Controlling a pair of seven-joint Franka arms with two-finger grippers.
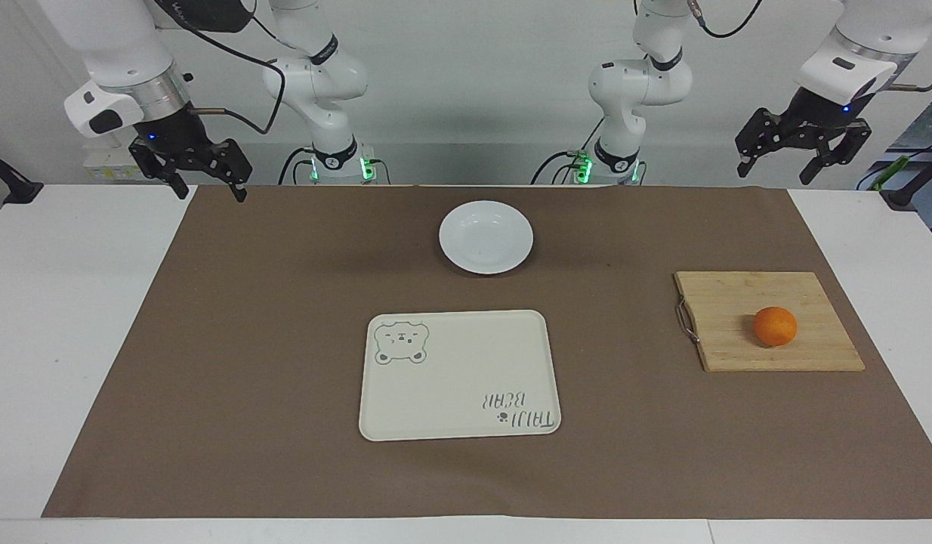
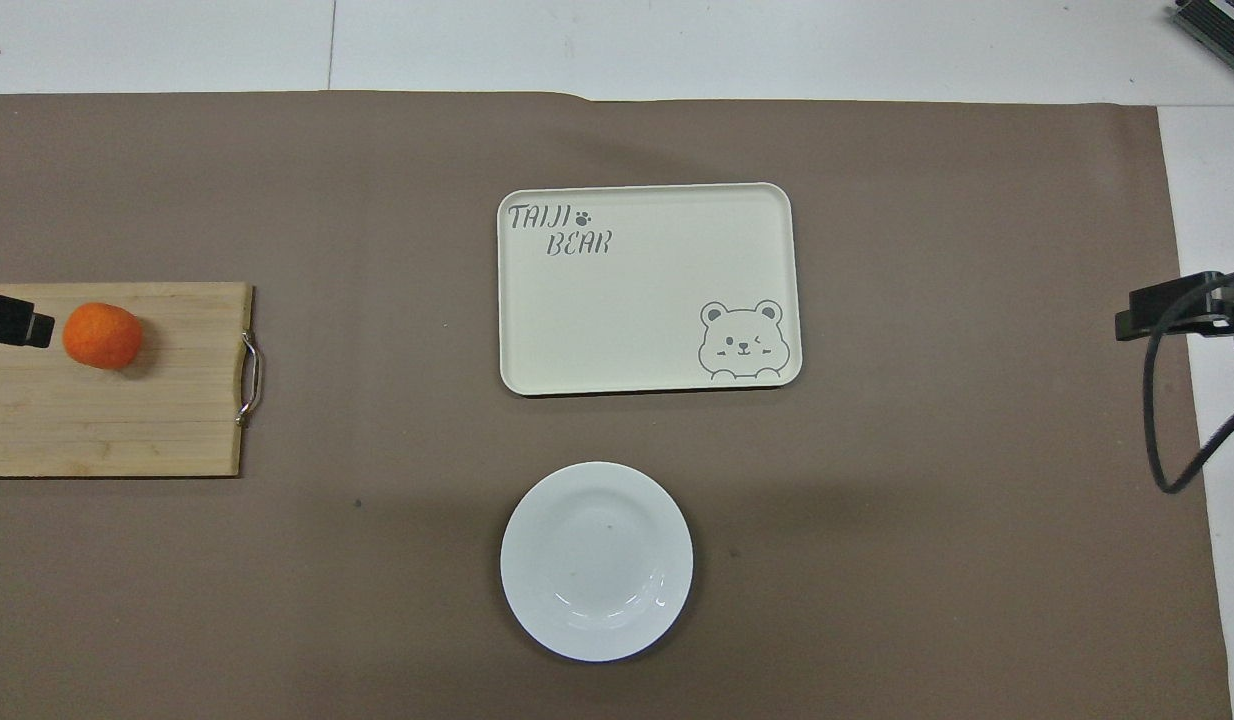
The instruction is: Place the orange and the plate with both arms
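The orange lies on a wooden cutting board toward the left arm's end of the table; it also shows in the overhead view. The white plate sits empty on the brown mat, nearer to the robots than the cream tray; it shows in the overhead view too. My left gripper hangs open and empty, high in the air, well apart from the orange; one finger shows in the overhead view. My right gripper hangs open and empty over the mat's edge at the right arm's end.
A cream rectangular tray with a bear drawing lies mid-table, farther from the robots than the plate. The cutting board has a metal handle on the side toward the tray. The brown mat covers most of the white table.
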